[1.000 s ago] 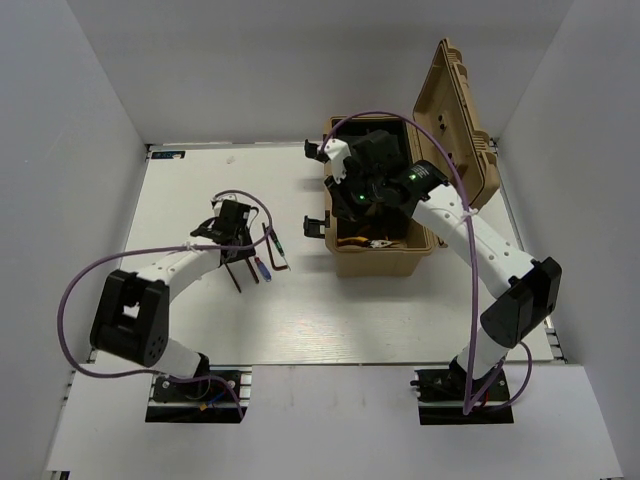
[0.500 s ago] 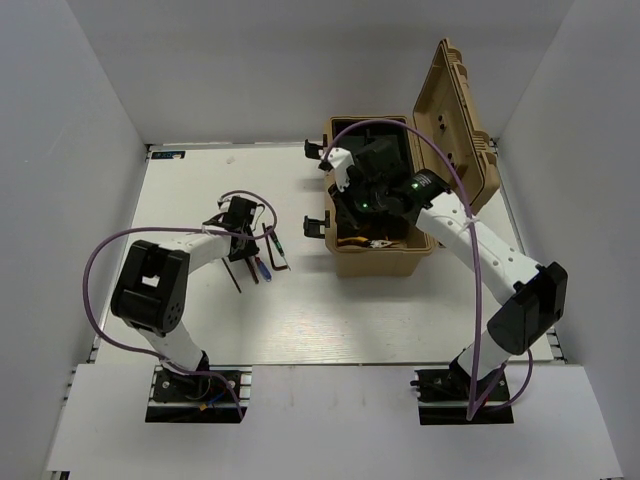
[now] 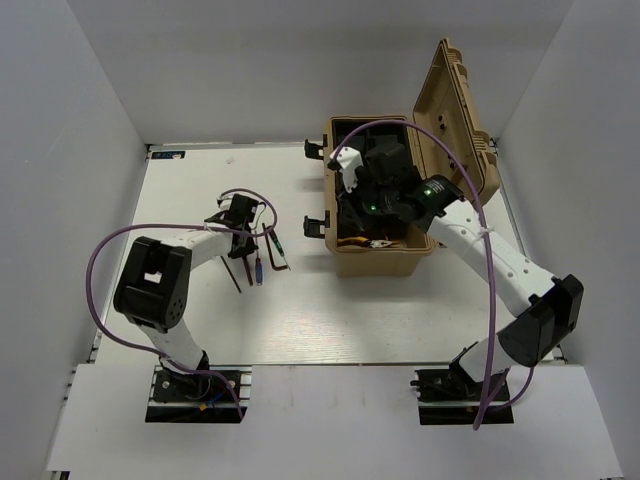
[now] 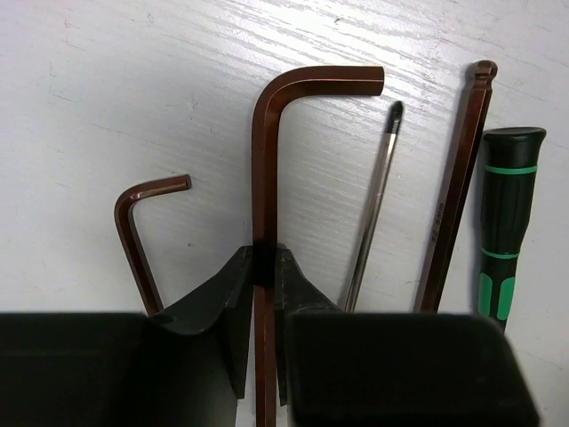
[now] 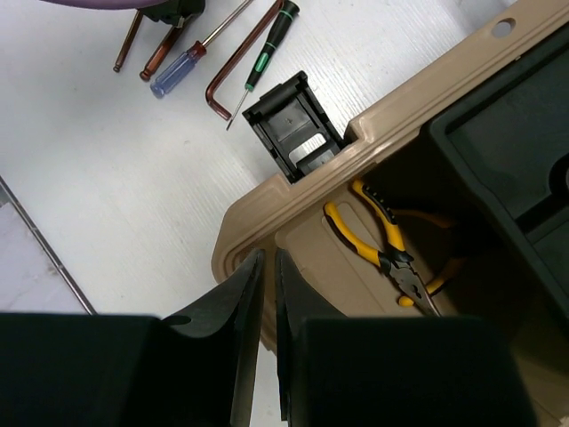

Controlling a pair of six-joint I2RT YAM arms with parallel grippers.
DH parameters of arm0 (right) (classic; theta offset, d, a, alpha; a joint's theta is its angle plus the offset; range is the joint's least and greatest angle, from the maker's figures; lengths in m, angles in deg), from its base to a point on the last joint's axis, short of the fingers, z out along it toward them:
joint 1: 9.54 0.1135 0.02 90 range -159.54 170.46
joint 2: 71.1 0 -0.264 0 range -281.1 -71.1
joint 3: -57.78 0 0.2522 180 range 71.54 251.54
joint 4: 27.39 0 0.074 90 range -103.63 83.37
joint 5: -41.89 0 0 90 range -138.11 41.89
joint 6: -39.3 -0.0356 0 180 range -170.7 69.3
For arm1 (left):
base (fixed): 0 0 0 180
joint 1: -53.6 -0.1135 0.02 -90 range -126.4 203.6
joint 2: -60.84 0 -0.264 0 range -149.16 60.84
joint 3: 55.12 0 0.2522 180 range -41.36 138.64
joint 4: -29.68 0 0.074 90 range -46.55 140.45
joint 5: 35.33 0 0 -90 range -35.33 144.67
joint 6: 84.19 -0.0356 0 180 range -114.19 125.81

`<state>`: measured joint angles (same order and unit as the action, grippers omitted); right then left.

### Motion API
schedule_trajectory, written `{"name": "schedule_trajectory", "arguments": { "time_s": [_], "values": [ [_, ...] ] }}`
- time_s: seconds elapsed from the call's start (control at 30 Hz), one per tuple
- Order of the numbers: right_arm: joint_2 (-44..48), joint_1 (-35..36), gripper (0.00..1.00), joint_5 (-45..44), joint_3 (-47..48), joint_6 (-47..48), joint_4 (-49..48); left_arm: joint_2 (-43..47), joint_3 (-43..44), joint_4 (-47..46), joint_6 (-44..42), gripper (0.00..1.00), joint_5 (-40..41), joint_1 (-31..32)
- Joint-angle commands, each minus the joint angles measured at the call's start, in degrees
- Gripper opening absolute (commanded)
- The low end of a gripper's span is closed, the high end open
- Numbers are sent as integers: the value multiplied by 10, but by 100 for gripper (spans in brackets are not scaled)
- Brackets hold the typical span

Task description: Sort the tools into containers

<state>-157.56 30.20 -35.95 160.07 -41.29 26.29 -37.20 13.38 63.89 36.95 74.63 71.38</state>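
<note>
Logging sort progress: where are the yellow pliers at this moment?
Right wrist view: the yellow pliers lie inside the tan case, on its floor beside the black insert.

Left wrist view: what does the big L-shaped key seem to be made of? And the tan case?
The big L-shaped key looks like steel with a glossy brown coating; glints run along its edges. The tan case is probably moulded plastic, matte, with rounded rims.

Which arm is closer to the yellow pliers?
Right. The right gripper hangs over the box beside the yellow pliers; the left gripper grips a hex key on the table.
</note>
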Motion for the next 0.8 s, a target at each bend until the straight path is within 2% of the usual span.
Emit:
{"name": "schedule_trajectory", "arguments": {
  "time_s": [0.0,0.03,0.13,0.2,0.33,0.37,0.4,0.47,0.53,0.57,0.6,0.63,0.67,0.77],
  "values": [
    [32,-5,16,7,-10,-2,-28,18,-3,36,1,0,-9,-3],
    [37,-3,19,9,-16,-1,-29,38,4,48,1,0,-9,-3],
    [51,-4,61,11,-35,3,-34,91,39,66,-16,0,-9,-3],
    [57,-5,62,10,-39,10,-40,115,76,78,-29,0,-9,4],
    [59,-8,23,-6,-35,8,-44,163,127,72,-49,0,-64,4],
    [59,-7,5,-17,-35,7,-45,171,142,64,-63,0,-78,9],
    [60,-10,0,-24,-35,5,-47,176,151,55,-63,0,-116,9],
    [65,-11,0,-68,-34,7,-54,176,180,20,-78,0,-167,9],
    [73,-10,0,-101,-33,8,-67,154,218,-12,-85,0,-255,15],
    [75,-10,0,-173,-31,10,-70,141,234,-41,-85,0,-307,15],
    [77,-10,0,-193,-32,10,-73,125,252,-57,-85,0,-336,20],
    [83,-11,0,-210,-32,10,-85,84,297,-69,-79,0,-360,20],
    [84,-11,0,-269,-34,13,-91,61,323,-81,-78,0,-397,25],
    [103,-15,0,-326,-47,25,-116,-27,424,-103,-60,0,-445,49]
  ]
}}
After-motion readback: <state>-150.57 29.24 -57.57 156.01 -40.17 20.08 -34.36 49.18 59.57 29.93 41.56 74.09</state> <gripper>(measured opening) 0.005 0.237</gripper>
